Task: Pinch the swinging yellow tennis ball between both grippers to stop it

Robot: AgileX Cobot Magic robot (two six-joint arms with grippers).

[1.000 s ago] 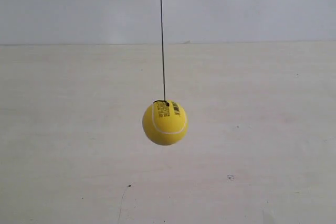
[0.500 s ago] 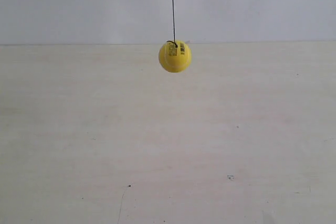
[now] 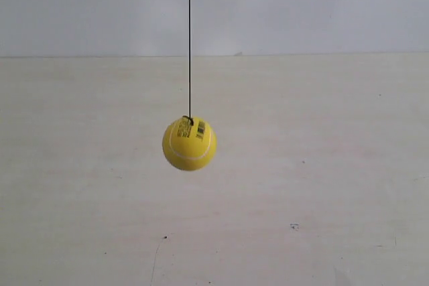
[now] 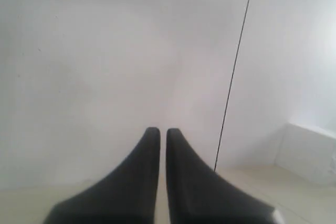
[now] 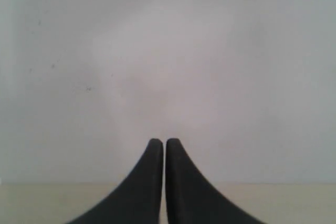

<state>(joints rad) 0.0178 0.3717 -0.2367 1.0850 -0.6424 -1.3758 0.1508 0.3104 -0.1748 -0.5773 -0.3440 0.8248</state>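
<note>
Left gripper [image 4: 159, 132]: the two black wedge jaws are drawn together, only a hairline slit between the tips, gripping nothing. It faces a pale wall [image 4: 105, 51]. A thin black string [image 4: 234, 72] crosses this view on a slant to one side of the jaws, clear of the tips. Its lower end meets the outline of one jaw's flank and is lost there. Past the string, a white block [image 4: 310, 150] sits in the corner, with a strip of pale table [image 4: 247, 182] in front of it.

Right gripper [image 5: 164, 142]: also closed tip to tip with a thin slit, clamped on nothing. Ahead of it is plain wall, and a band of pale tabletop runs on both sides of the jaws.

Exterior view: the yellow tennis ball [image 3: 190, 143] hangs in mid-air on the string, which runs nearly plumb from the top edge of the frame to a knot on the ball's crown. The barcode sticker [image 3: 201, 129] is on the upper face and the white seam [image 3: 191, 157] curves below it. The ball sits a little left of frame centre. Bare table fills the view on every side of it. The table's far edge is a straight line above the ball, where the wall begins.
</note>
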